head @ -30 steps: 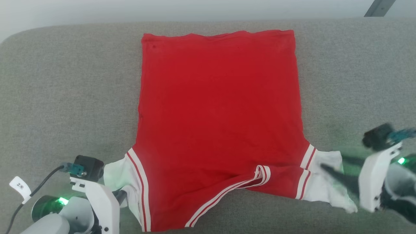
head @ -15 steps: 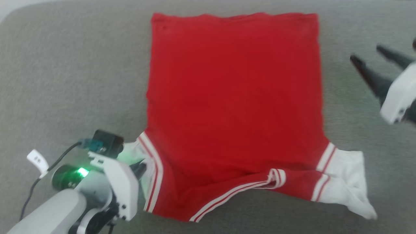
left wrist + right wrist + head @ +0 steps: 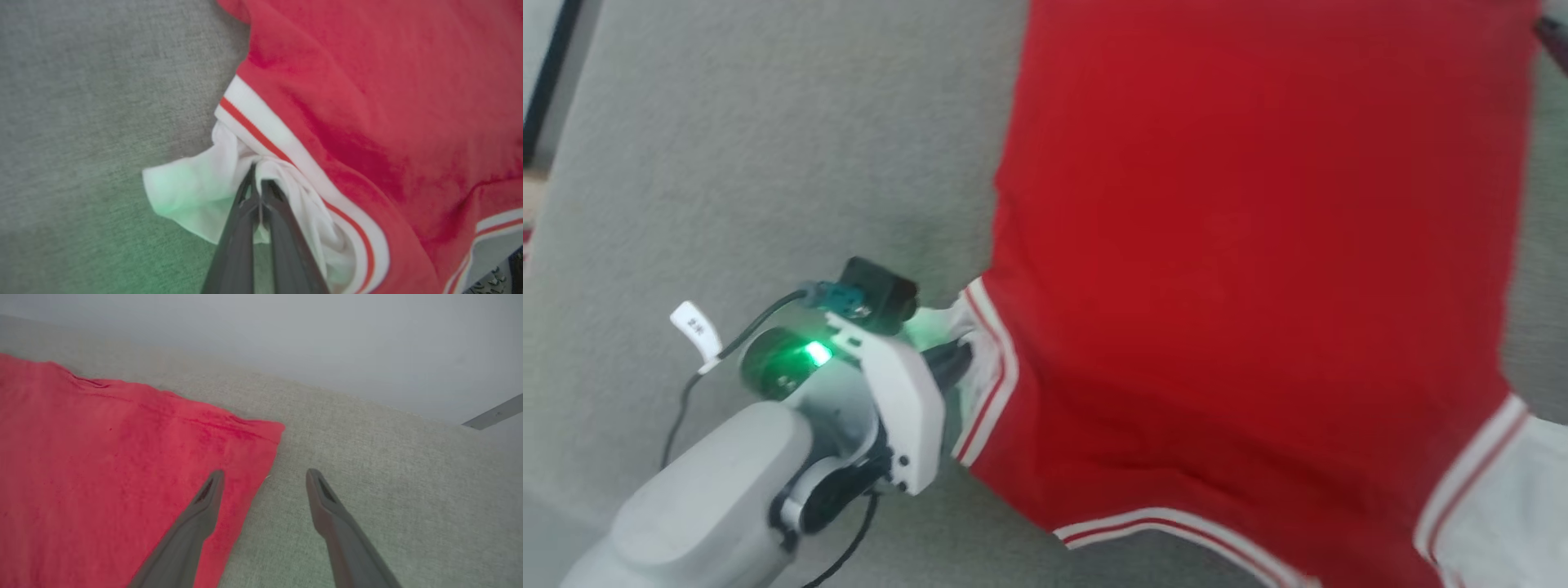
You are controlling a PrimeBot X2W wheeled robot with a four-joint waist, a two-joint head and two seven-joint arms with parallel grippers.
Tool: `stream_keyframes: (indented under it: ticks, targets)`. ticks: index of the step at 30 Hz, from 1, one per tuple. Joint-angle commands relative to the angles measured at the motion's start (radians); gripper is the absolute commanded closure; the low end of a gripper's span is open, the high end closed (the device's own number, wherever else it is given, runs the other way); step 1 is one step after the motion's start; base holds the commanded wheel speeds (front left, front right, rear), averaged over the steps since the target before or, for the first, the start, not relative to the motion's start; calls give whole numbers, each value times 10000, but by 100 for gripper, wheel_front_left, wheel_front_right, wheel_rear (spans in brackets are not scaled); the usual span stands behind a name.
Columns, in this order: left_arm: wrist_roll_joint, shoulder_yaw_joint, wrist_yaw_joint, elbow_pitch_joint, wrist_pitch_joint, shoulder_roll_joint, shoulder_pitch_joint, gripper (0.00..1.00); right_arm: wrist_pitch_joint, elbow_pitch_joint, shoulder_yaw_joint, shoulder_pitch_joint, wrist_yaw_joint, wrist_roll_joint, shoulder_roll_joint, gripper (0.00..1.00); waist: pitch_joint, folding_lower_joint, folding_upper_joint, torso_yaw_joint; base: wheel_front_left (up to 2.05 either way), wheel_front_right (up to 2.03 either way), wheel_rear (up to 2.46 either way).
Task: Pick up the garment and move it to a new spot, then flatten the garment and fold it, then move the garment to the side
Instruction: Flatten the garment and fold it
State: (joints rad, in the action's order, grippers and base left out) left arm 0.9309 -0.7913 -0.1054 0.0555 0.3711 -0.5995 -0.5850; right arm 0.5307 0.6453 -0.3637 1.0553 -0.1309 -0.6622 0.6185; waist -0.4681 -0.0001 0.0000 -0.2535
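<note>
Grey woven cushion point(image 3: 727, 147) (coarse weave) below a pale wall point(image 3: 286, 335).

The garment point(image 3: 1241, 245) is made of matt red cloth with smooth white-striped trim. The counter point(image 3: 768, 147) is covered in coarse, matt grey weave. The left pincer point(image 3: 258, 179) and right pincer point(image 3: 264, 477) are formed of dark matt plastic; the arm shell point(image 3: 903, 408) is moulded in smooth white plastic.

garment point(image 3: 1241, 245): red jersey; white-striped trim; spread flat; white inside showing
</note>
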Motion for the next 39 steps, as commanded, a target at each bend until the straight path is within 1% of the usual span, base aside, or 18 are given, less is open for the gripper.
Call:
stream_keyframes:
  ticks: [1,7,11,12,13,15,18,22,28,29,30,32,35,39]
  targets:
    - [-111,-89,45,257,-44,141,-156,100,178,289,-55,269,2,-130,-23,0,-453,1,0,-497,0,0,0]
    - [-161,-350,440,1085,-192,757,-520,100,1236,1964,-131,1197,2,-535,-151,0,-868,1,0,-1066,0,0,0]
    - [-178,-437,608,1597,-308,997,-626,100,2259,2985,-601,992,2,-466,-421,0,-933,1,0,-1189,0,0,0]
    - [-179,-445,655,1708,-331,1051,-667,100,2459,3049,-759,954,2,-462,-460,67,-947,1,0,-1202,0,0,0]
    - [-166,-445,675,1822,-382,1087,-687,100,2506,3046,-879,913,0,-470,-465,100,-951,1,0,-1199,0,0,0]
    - [-129,-411,718,2022,-455,1117,-731,100,2710,3013,-1128,887,0,-489,-402,100,-919,1,0,-1141,0,0,0]
    - [-84,-328,729,2267,-529,1062,-721,100,2519,2868,-1183,955,2,-635,-244,100,-792,1,0,-953,0,0,0]
    - [-17,-164,637,2405,-634,843,-641,100,2560,2254,-1521,880,2,-918,-182,100,-512,1,0,-550,0,0,0]
    - [142,135,339,2164,-591,232,-372,100,2556,579,-2044,294,3,-1652,77,100,-39,1,0,263,0,0,0]
    - [179,226,259,2004,-585,22,-251,100,2560,-76,-2215,-27,3,-1880,222,100,106,1,0,547,0,0,0]
    - [179,226,259,2004,-585,22,-251,100,2560,-76,-2215,-27,3,-1880,222,100,106,1,0,547,0,0,0]
    - [230,289,167,1819,-523,-165,-154,100,2575,-771,-2390,-398,3,-2059,407,100,238,1,0,816,0,0,0]
    - [337,386,1,1416,-446,-476,96,100,2545,-2047,-2454,-1295,3,-2391,740,100,477,1,0,1316,0,0,0]
    - [361,478,-184,1022,-362,-736,287,100,2666,-3203,-2343,-2430,3,-2756,1039,100,642,1,0,1753,0,0,0]
